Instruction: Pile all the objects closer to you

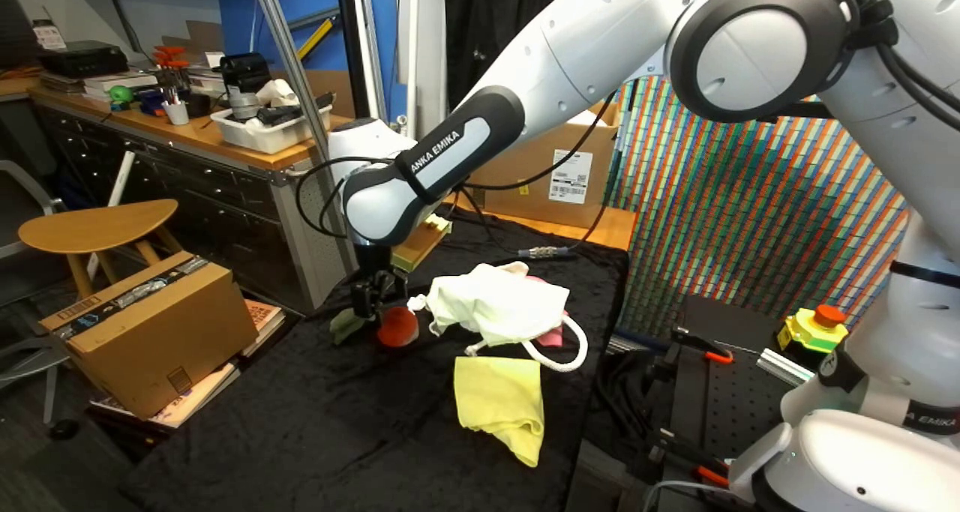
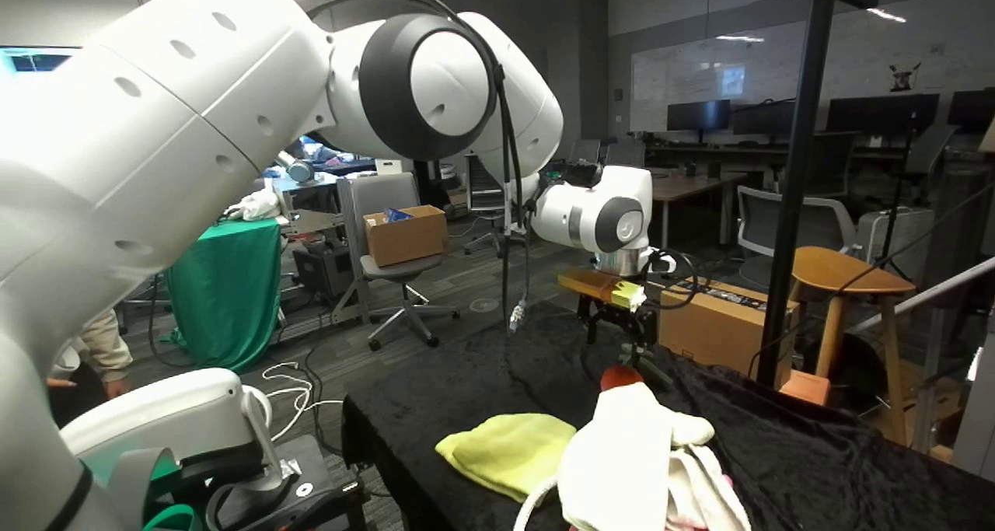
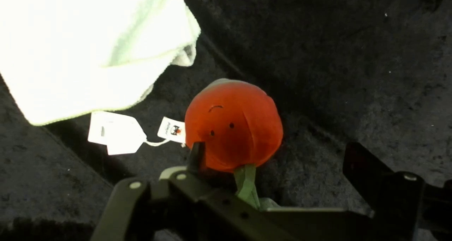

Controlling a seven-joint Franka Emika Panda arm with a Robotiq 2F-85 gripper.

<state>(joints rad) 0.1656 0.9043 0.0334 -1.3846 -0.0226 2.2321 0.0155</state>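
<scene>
1. A smooth, round red plush toy [image 3: 233, 124] lies near the gripper [image 3: 273, 157], which is released, fingers spread.
2. Beside the toy, a fuzzy white cloth [image 3: 77, 54].
3. Black velvety fabric [image 1: 360, 422] lies beneath; beyond, a wooden stool [image 1: 97, 223].
4. The toy's long axis ends in a green stem [image 3: 246, 184], pointing away from the cloth.

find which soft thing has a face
The red plush with the green stem: the wrist view shows its two eyes and curved mouth; no face shows on the white cloth or yellow cloth.
</scene>
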